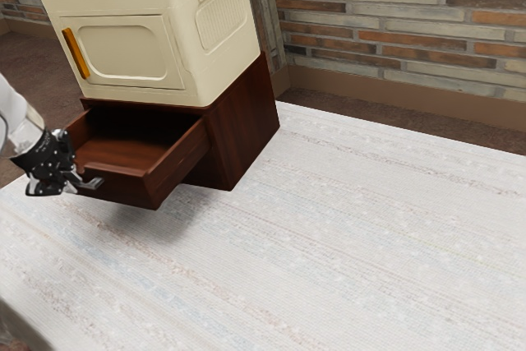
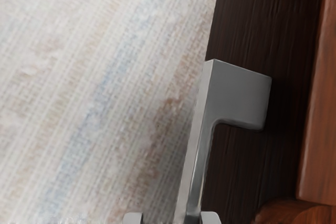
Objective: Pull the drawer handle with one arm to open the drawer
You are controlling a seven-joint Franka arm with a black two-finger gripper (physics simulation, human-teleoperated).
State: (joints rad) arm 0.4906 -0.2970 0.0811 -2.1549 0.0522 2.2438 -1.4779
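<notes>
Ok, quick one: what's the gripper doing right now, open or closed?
Gripper: open, with the handle between its fingers but not clamped.

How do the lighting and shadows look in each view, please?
Exterior view: a soft shadow darkens the striped cloth below the pulled-out drawer, whose interior dims toward the back; the cream box is evenly lit, without strong glare. Wrist view: the drawer front is very dark, while the grey handle shows a brighter outer edge.

"What's cut off?"
"The arm (image 1: 18,119), by the exterior view's left edge; the handle (image 2: 197,145), by the wrist view's lower edge."
"And hidden?"
"Part of the drawer front (image 1: 125,190), behind the hand (image 1: 80,181)."
</notes>
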